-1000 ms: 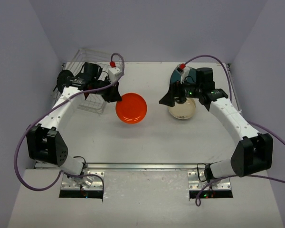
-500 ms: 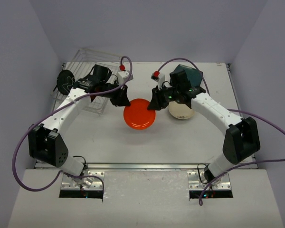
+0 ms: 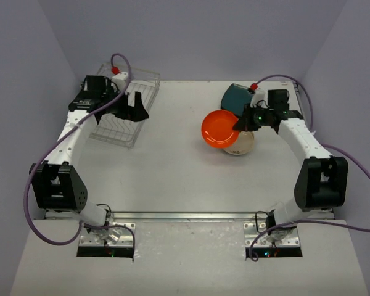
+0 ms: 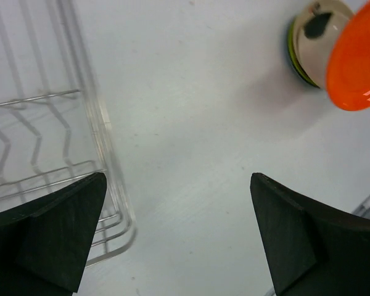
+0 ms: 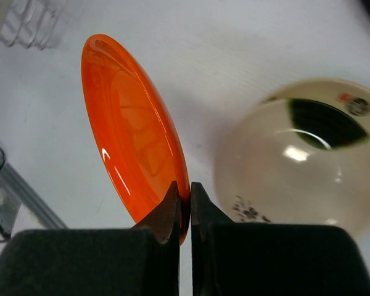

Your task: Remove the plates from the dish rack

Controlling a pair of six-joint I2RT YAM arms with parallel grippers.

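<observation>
Beside cream plate [image 5: 296, 179] | right end effector [image 5: 184, 185] pinches orange-red plate [image 5: 132, 148] rim | left end effector [image 4: 177, 177] wide

Table [image 3: 172, 172] middle lying open, dish rack [image 3: 114, 128] filling the far-left corner, plate stack [image 3: 244, 145] and tilted orange plate [image 3: 219, 128] crowding the far right.

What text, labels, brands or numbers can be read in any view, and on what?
None readable in any view.
cream plate: its small reddish mark near the rim and its dark marks are too small and blurred to read as writing.
orange-red plate and dish rack: no lettering visible.
</observation>
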